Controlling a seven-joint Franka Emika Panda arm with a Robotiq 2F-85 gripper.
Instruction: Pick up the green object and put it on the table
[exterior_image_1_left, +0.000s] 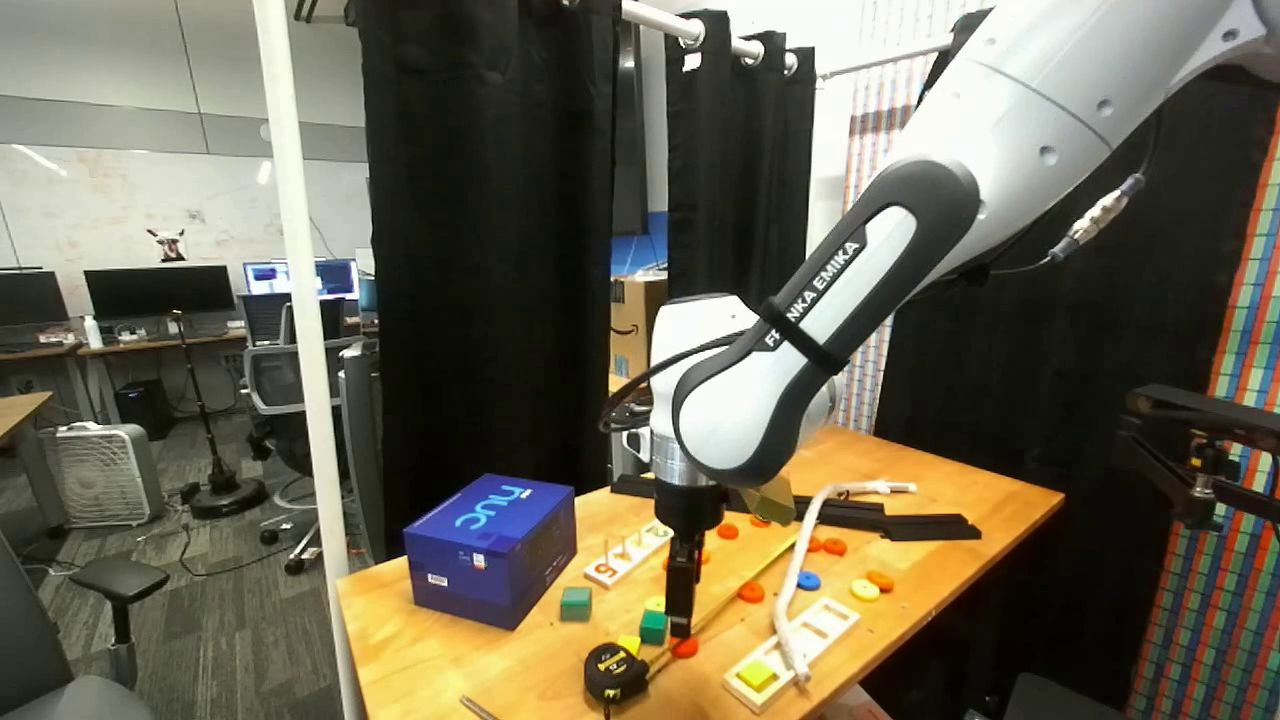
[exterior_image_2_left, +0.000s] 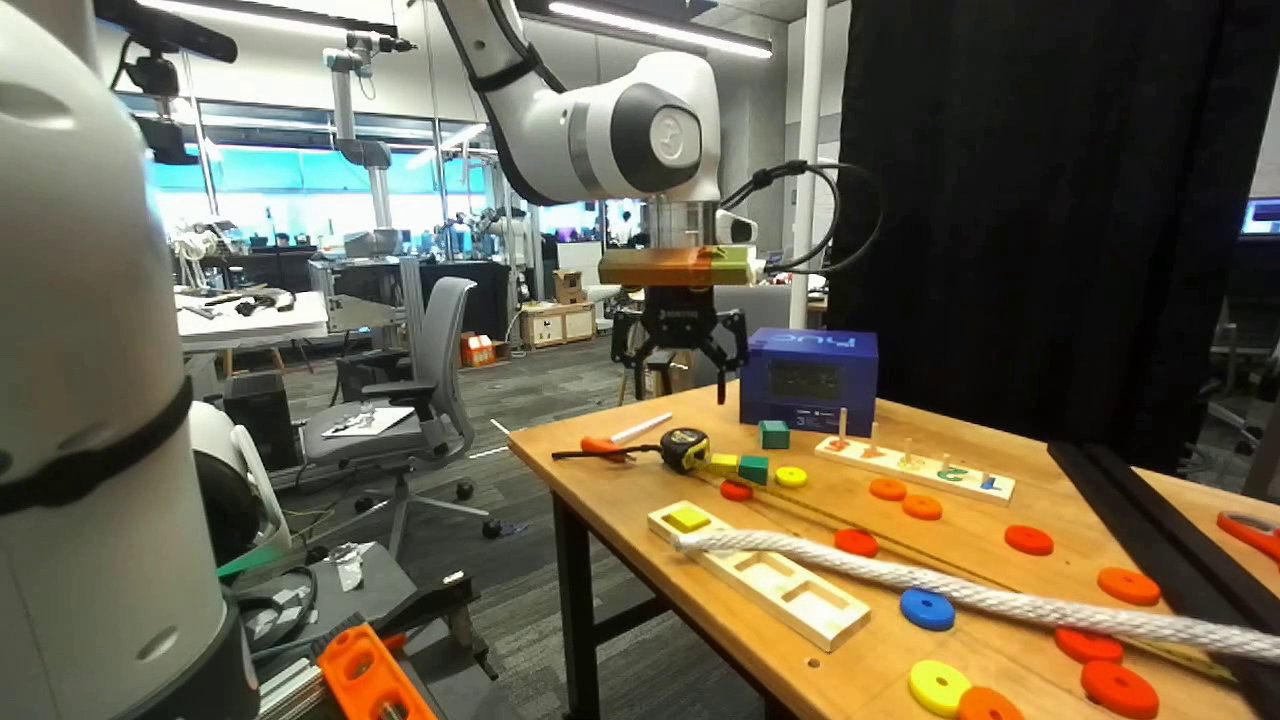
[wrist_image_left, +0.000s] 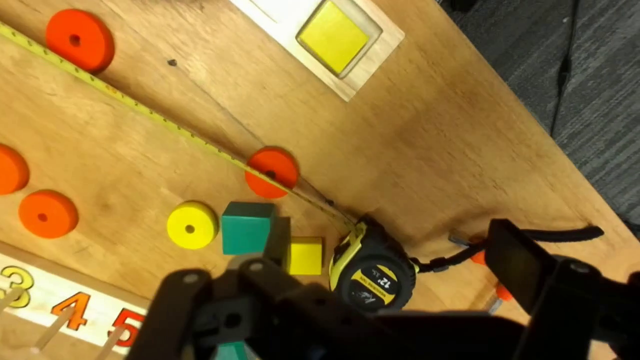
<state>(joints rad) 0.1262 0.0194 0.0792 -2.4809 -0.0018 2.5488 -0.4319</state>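
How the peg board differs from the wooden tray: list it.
The peg board carries upright pegs and coloured numbers; the wooden tray has slots. The wooden tray holds a yellow block; the peg board holds no block. A white rope lies over the wooden tray, not over the peg board. Both are long pale wooden pieces on the table.

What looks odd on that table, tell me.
The tape measure: its yellow blade lies pulled out across the table, over an orange-red disc, instead of wound in. A white rope also trails untidily, one end over the wooden puzzle board.
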